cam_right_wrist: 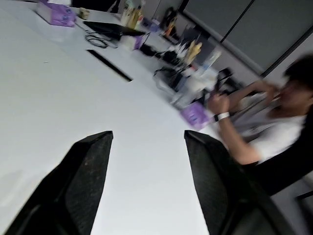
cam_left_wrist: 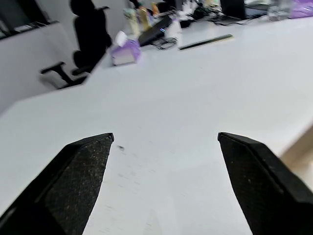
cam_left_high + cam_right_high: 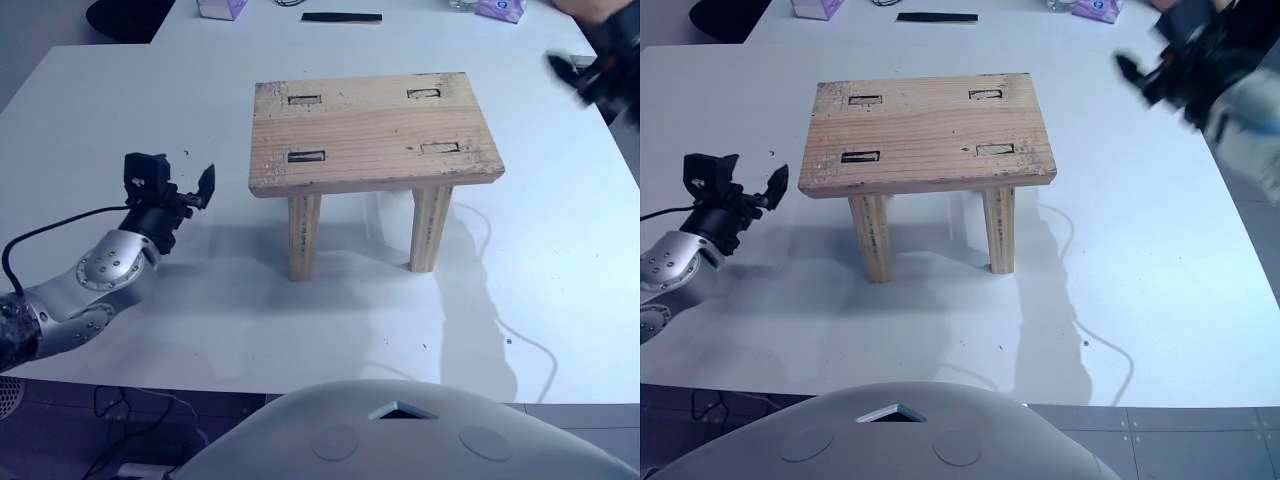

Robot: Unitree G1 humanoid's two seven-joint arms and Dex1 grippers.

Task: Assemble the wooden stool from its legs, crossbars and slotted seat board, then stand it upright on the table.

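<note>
Assembly looks finished, judging from how things stand. The stool (image 3: 375,130) is upright in the middle of the white table (image 3: 560,300), its seat board (image 3: 400,125) on top with four slots showing, and two near legs (image 3: 304,235) planted on the tabletop. The far legs and the crossbars are hidden under the board, so I cannot tell how they sit.

The left gripper (image 3: 178,180) hovers low over the table, left of the stool and apart from it, jaws spread wide with nothing between them. The right gripper (image 1: 146,134) is up at the far right, well apart from the stool, jaws also parted and empty.

No loose stool parts lie on the table. A black strip (image 3: 341,17) lies at the far edge, well away from the work.

The step in hand seems to be letting go and clearing off. The next move likely calls for little more than keeping both arms away from the stool, so nothing bumps the seat or tips it.
</note>
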